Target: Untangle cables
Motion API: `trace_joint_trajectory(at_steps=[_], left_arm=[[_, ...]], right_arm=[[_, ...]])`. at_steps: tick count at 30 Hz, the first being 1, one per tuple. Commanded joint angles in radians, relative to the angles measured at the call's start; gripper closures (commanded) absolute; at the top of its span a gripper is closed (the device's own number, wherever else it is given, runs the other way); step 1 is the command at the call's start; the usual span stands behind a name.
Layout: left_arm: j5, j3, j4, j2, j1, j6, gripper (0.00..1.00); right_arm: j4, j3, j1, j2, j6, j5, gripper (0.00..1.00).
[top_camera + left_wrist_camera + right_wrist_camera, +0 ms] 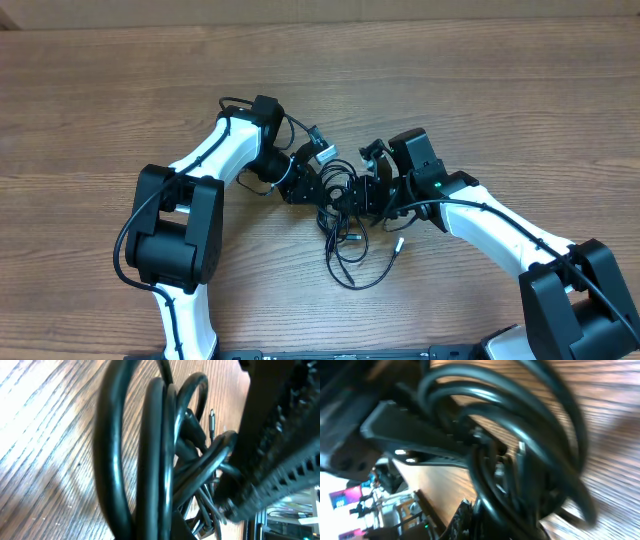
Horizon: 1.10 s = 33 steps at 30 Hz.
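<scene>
Fig. Both grippers meet at the cables, mid-table.
You see the left gripper (320,189) & right gripper (354,197) nose to nose at the top of the cables (345,240), a black tangle w/ loops trailing toward the arm bases on the wood table (120,90). Wrist cams: cords fill each frame, the right one blurred. You can't tell whether either pair of jaws is clenched or released.

2 arms: left arm (215,150), right arm (500,225). 1 table (450,80). 1 tangle of cables (338,232), strand count unclear.
</scene>
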Motion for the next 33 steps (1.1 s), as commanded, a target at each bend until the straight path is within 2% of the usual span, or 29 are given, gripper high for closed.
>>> trace_joint_trajectory(at_steps=[1,14,20,23,30,33], left_arm=[[0.082,0.021,-0.002,-0.011,-0.005,0.029,0.96],[0.071,0.021,0.000,-0.011,-0.017,0.031,0.96],[0.076,0.021,-0.007,-0.011,-0.017,0.071,0.96],[0.082,0.021,-0.007,-0.011,-0.017,0.105,0.96],[0.082,0.021,-0.053,-0.011,-0.015,0.219,0.96],[0.082,0.021,-0.063,-0.011,-0.007,0.229,0.96]], right_arm=[[0.053,0.015,0.007,-0.017,-0.026,-0.116,0.96],[0.102,0.015,0.013,-0.017,-0.004,-0.116,0.96],[0.054,0.015,-0.071,-0.018,-0.043,-0.206,0.80],[0.016,0.015,-0.083,-0.018,-0.103,-0.205,0.75],[0.001,0.026,-0.131,-0.045,-0.140,-0.243,0.73],[-0.014,0.034,-0.169,-0.070,-0.138,-0.247,0.73]])
